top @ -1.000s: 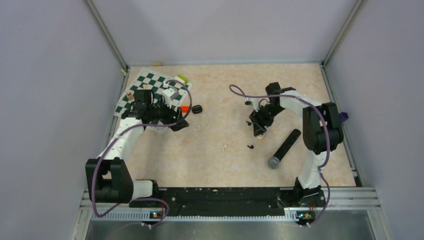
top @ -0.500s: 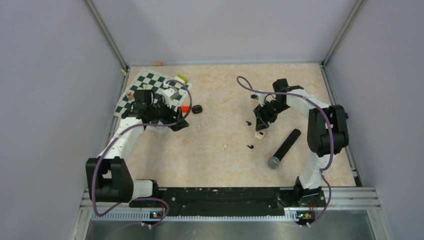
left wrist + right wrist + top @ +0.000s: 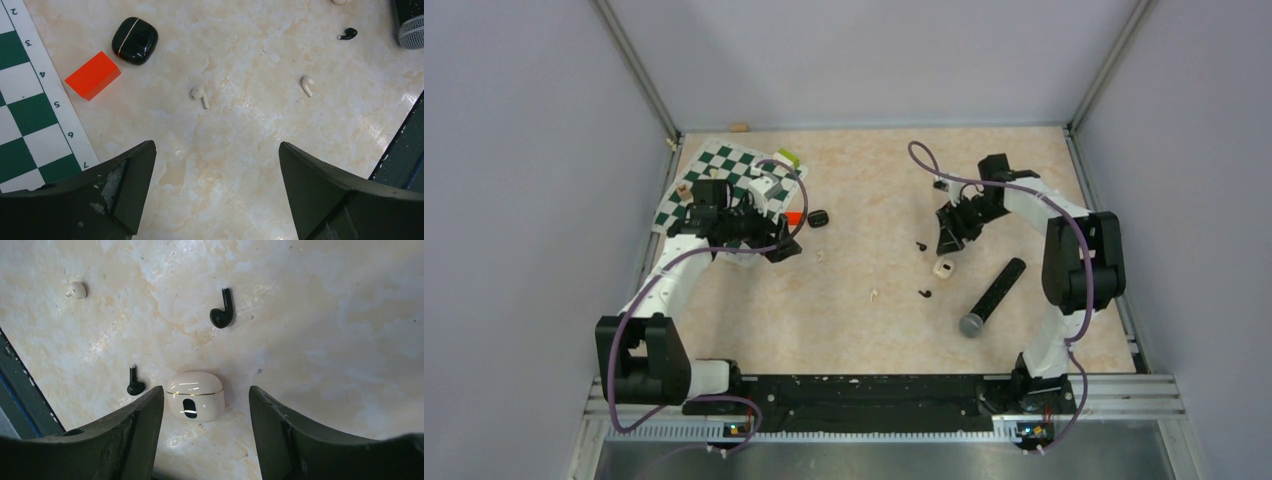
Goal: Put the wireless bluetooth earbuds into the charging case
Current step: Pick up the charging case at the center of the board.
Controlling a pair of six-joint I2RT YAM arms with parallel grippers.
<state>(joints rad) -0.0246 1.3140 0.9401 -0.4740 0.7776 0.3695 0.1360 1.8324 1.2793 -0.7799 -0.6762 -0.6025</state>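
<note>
The black charging case (image 3: 818,218) (image 3: 134,40) lies shut on the table next to an orange block. Two black earbuds lie loose right of centre, one (image 3: 921,245) (image 3: 221,314) farther back and one (image 3: 925,293) (image 3: 135,385) nearer. My left gripper (image 3: 782,248) (image 3: 215,147) hovers open and holds nothing, with the case ahead of it to its left. My right gripper (image 3: 947,238) (image 3: 205,388) is open above a cream-white case (image 3: 943,267) (image 3: 195,396), which lies on the table below the jaws and touches neither. The nearer earbud is just beyond its left finger.
An orange block (image 3: 793,217) (image 3: 93,75) sits beside the black case at the edge of a green chessboard mat (image 3: 724,175) (image 3: 25,100). Two white earbuds (image 3: 200,95) (image 3: 307,86) lie mid-table. A black microphone (image 3: 991,297) lies diagonally near the right arm.
My right gripper has drawn back and up toward the far right, leaving the cream-white case on the table. The left arm has not moved.
</note>
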